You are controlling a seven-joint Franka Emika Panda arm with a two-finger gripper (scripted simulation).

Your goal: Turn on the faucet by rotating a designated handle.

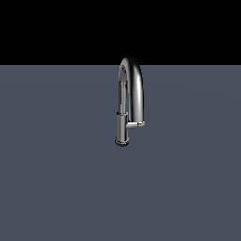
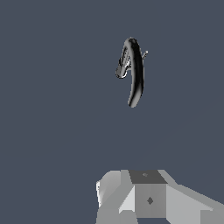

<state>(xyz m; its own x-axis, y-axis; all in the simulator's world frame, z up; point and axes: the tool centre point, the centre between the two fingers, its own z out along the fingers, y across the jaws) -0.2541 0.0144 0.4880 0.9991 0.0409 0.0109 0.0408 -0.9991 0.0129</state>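
Note:
The chrome gooseneck faucet [image 1: 134, 82] stands upright on a flat grey-blue surface, its arched spout curving over to a cylindrical spray head. The handle [image 1: 136, 124], a short chrome lever, juts from the lower stem toward the exterior view's right. In the wrist view the faucet [image 2: 135, 74] is seen from above and far off, with the thin handle [image 2: 145, 54] poking out beside the arch. Only the grey and white body of my gripper [image 2: 148, 197] shows at that picture's edge, well apart from the faucet. Its fingertips are hidden. The arm is absent from the exterior view.
The grey-blue surface [image 1: 56, 188] stretches all round the faucet. Behind its far edge the background is black.

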